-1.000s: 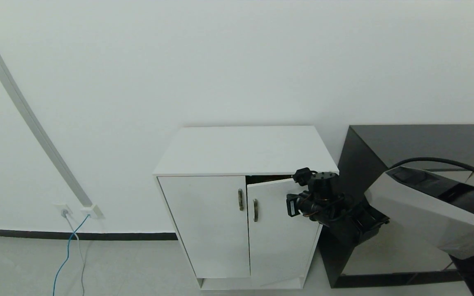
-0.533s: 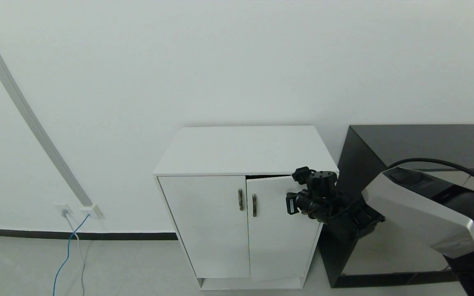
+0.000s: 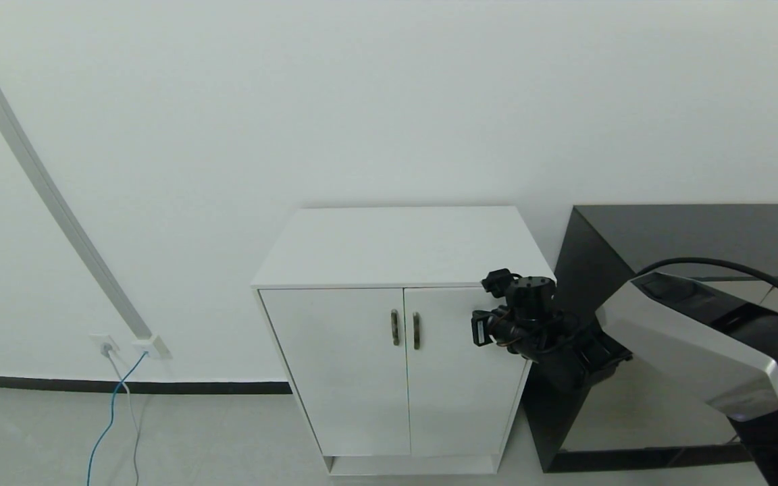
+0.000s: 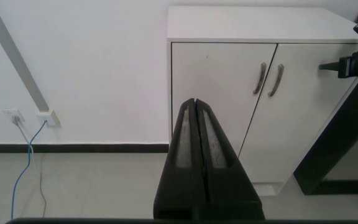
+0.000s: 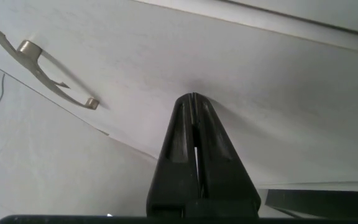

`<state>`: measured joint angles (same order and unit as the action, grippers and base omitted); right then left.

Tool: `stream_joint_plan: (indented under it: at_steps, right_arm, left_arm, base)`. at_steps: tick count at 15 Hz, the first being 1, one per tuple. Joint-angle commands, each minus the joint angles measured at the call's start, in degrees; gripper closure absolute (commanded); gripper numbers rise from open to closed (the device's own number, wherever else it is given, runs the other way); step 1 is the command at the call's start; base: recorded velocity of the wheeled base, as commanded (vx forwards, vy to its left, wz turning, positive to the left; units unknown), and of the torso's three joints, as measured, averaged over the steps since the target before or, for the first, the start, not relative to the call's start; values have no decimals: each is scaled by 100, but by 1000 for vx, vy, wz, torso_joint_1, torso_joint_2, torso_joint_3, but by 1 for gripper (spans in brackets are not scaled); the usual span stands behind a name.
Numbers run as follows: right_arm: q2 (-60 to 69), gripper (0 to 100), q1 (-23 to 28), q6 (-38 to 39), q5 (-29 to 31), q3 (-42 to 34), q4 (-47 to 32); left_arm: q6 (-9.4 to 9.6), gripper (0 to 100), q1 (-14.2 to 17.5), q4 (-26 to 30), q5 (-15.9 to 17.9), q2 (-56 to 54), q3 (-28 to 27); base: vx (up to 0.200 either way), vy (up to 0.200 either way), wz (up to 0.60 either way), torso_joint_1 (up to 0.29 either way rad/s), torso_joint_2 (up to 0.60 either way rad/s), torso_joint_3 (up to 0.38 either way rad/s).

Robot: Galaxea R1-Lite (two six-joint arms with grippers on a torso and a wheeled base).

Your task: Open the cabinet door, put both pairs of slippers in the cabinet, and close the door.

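Observation:
A white two-door cabinet (image 3: 396, 246) stands against the wall with both doors flush and closed. The two metal handles (image 3: 416, 330) meet at the centre seam. My right gripper (image 3: 480, 334) is shut, and its tip presses on the upper part of the right door (image 3: 456, 398). In the right wrist view the shut right gripper (image 5: 194, 98) touches the white door panel (image 5: 278, 81), with a door handle (image 5: 42, 71) off to the side. My left gripper (image 4: 195, 102) is shut on nothing and hangs some way in front of the cabinet (image 4: 216, 74), high above the floor.
A black glossy cabinet (image 3: 632, 229) stands right beside the white one. Wall sockets with a blue and a white cable (image 3: 129, 347) sit low on the left, under a slanted cable duct (image 3: 38, 175). Bare floor lies in front.
The right door was ajar and has swung fully shut. My right gripper moved in toward the cabinet with it.

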<state>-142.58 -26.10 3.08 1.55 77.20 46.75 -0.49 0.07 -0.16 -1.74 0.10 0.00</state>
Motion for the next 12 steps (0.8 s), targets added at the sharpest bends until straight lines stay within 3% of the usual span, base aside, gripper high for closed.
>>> stream_joint_plan:
  at_steps: [1,8,12]
  right_arm:
    - [-7,100,8,-1,3,49,1]
    - [29,100,70,8,3,111,27]
    - [732,100,-18,184,3,-707,176]
  left_arm:
    - [-4,100,1,-2,-1,-1,0]
    - [-4,100,1,-2,-1,-1,0]
    - [-13,100,1,-2,-1,-1,0]
  base:
    - [0,0,0,0,0,0]
    - [0,0,0,0,0,0]
    - [0,0,0,0,0,0]
